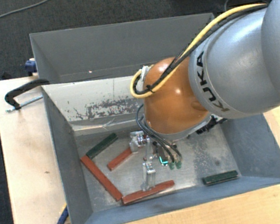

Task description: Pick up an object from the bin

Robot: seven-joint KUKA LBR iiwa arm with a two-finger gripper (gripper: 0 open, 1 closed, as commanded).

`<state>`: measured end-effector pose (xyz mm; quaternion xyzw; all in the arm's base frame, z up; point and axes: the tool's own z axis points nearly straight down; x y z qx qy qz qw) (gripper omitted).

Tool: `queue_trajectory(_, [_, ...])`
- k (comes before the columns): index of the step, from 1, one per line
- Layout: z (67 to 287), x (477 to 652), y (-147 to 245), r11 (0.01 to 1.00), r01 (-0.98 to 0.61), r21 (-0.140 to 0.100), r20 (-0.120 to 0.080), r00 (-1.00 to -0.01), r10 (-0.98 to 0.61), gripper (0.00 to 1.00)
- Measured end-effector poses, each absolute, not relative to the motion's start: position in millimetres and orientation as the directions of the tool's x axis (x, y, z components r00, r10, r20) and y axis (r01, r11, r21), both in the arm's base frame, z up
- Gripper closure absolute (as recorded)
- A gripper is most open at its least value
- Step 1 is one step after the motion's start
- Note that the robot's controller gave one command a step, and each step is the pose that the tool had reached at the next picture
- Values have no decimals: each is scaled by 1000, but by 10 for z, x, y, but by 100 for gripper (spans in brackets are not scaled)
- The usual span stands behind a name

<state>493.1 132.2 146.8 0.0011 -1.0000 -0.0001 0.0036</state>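
One camera sits above the bin [118, 48] and looks down at a slant, facing its far wall. It is near enough that the bin takes up most of the view, and the arm [249, 62] comes in from the right.

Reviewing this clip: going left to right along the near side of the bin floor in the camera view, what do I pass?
Long slanted red bar → red bar lying along the near wall → dark green bar at the right.
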Motion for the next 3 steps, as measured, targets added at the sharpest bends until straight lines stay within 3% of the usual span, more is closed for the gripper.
queue_trajectory(1, [684,5683,1446,991,-133,2,-7,-991,-133,0])
queue_trajectory(2, [746,5701,1451,991,-131,4,-14,-991,-131,100])
queue_trajectory(3, [714,5674,1445,991,-132,3,-6,-991,-132,0])
